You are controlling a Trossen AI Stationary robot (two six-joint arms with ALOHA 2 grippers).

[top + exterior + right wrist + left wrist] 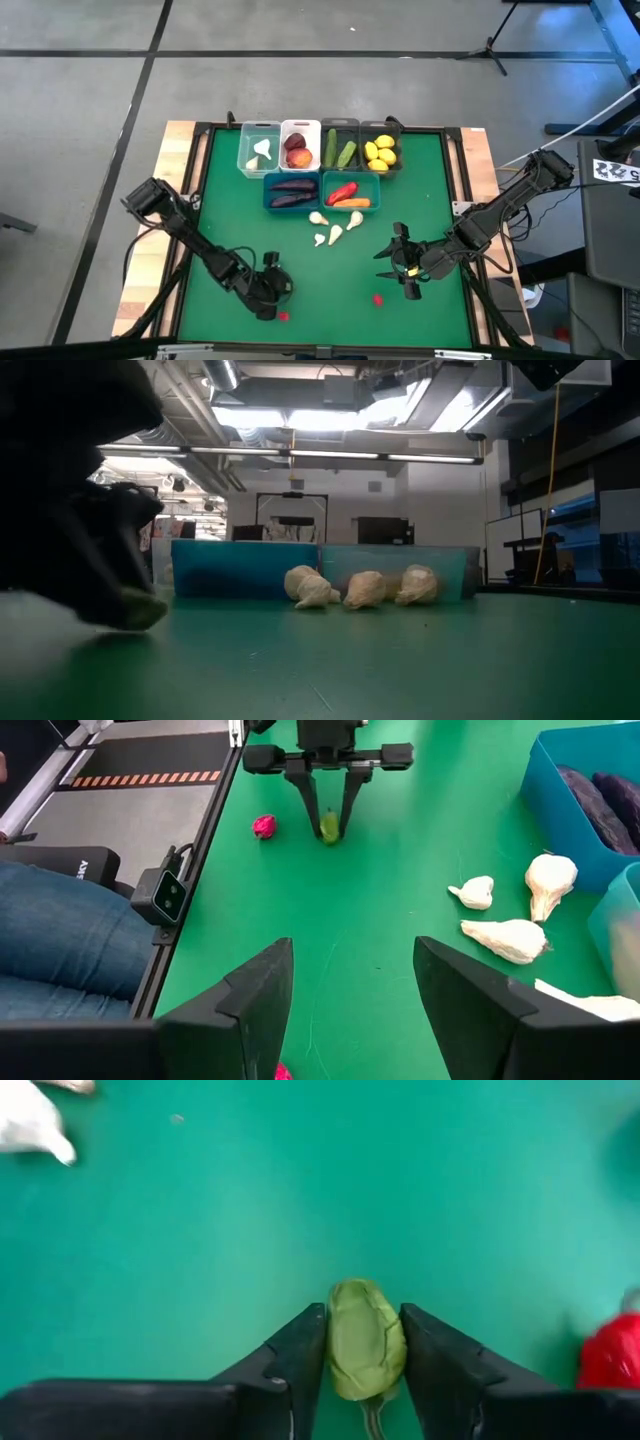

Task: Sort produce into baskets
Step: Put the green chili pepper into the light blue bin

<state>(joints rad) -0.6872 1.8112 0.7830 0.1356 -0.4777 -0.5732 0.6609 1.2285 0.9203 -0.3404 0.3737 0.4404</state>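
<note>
Most produce is already sitting in the baskets (283,190) – left gripper (365,1350) jaws are pinching a small green piece (364,1338) on the bench; right gripper (352,985) jaws are spread, garlic (327,229) and red bits (378,298) still waiting

The left gripper (272,290) sits low at the bottom centre-left of the high view, fingers (300,1355) closed on something small. The right gripper (398,262) hovers at lower right, fingers (255,995) spread wide.
</note>
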